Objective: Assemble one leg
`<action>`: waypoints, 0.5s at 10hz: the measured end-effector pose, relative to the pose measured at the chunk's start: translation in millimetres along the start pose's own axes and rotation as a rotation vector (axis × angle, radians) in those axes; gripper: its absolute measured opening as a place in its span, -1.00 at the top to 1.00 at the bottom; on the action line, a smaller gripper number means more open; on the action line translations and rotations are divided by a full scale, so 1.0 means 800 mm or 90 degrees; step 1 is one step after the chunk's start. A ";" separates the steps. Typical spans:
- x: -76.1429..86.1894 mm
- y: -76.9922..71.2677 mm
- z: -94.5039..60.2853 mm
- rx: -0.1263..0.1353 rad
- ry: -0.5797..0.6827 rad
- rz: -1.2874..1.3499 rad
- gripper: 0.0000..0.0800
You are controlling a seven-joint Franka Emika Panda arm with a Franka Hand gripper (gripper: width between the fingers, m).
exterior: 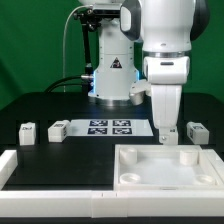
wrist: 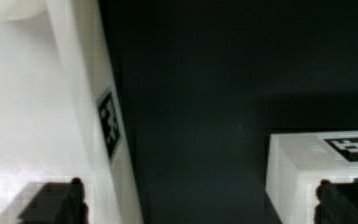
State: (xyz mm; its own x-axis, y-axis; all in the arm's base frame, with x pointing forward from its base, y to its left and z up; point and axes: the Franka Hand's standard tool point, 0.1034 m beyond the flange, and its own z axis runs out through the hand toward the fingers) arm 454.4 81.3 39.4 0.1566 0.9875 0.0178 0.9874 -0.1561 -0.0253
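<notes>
Exterior view: the white arm (exterior: 165,40) reaches down at the exterior view's right. Its hand (exterior: 166,130) hangs low over the dark bench (exterior: 60,105), just behind the tabletop (exterior: 165,165) and just beside the marker board (exterior: 105,126). The leg (exterior: 197,130) stands on the bench right behind the hand, mostly hidden by it. A second leg (exterior: 57,129) sits by the board's far end, and a third leg (exterior: 28,132) lies beyond it.

Wrist view: the hand (wrist: 197,205) is spread wide, with bare bench, a white piece's edge and part of the leg between its dark fingertips (wrist: 51,205). The leg (wrist: 327,160), tag upward, lies by one fingertip, ungripped. A large white piece (wrist: 34,100) with a tag on its edge runs past the other; which part it is, I cannot tell
</notes>
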 end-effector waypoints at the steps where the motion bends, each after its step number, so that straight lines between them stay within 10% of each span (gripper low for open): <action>1: 0.000 0.000 0.001 0.001 0.000 0.010 -0.62; 5: 0.002 -0.001 0.001 0.004 0.004 0.231 -0.62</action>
State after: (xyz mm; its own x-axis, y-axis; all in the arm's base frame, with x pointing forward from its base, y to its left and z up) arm 453.8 82.9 38.4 0.4973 0.8675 0.0127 0.8672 -0.4965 -0.0379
